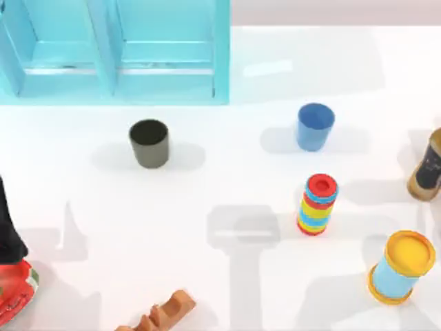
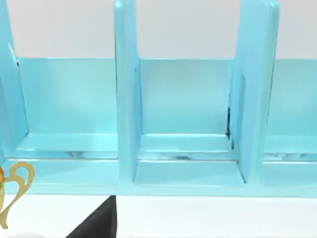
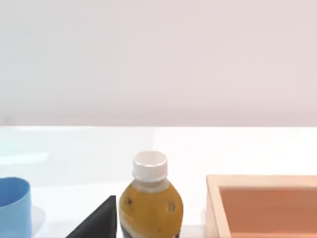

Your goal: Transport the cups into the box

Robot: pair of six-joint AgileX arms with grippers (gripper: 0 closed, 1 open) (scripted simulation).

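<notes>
Upright, the dark grey-olive cup (image 1: 149, 143) stood just before the light-blue box (image 1: 117, 52), the blue cup (image 1: 315, 126) well to its right on the white table (image 1: 227, 179); both cups appeared empty. Open table lay between them, and whether either claw was wide or narrow could not be told.

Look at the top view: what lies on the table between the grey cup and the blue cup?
Nothing: in the top view, the stretch of white table between the grey cup and the blue cup is bare, apart from their shadows.
</notes>
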